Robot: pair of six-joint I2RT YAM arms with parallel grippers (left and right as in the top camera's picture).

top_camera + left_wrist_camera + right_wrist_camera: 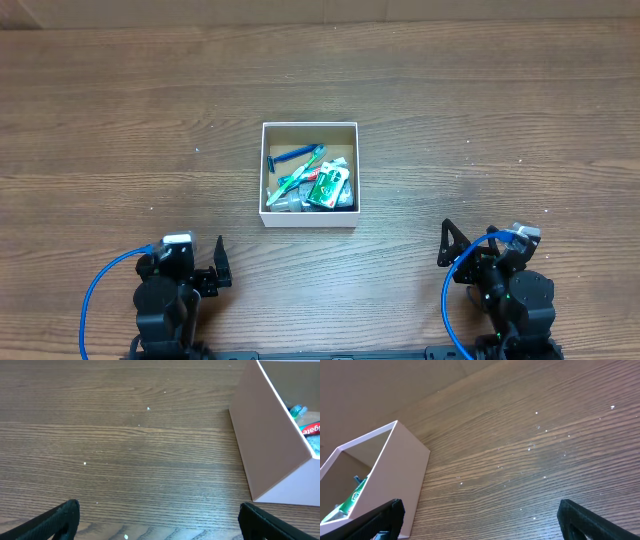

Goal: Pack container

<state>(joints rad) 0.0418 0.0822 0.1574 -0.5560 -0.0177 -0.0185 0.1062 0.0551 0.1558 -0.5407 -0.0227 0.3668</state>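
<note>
The container (309,217) is a small square white box with a brown inside, at the table's middle. It holds a blue razor (294,155), a green toothbrush (301,173), a green and red toothpaste tube (327,185) and a clear wrapped item. The box also shows in the left wrist view (265,445) at the right and in the right wrist view (395,470) at the left. My left gripper (159,522) is open and empty near the front left edge (205,272). My right gripper (479,517) is open and empty near the front right edge (462,250).
The table (120,120) is dark wood grain with small white specks. Blue cables loop beside both arm bases at the front edge.
</note>
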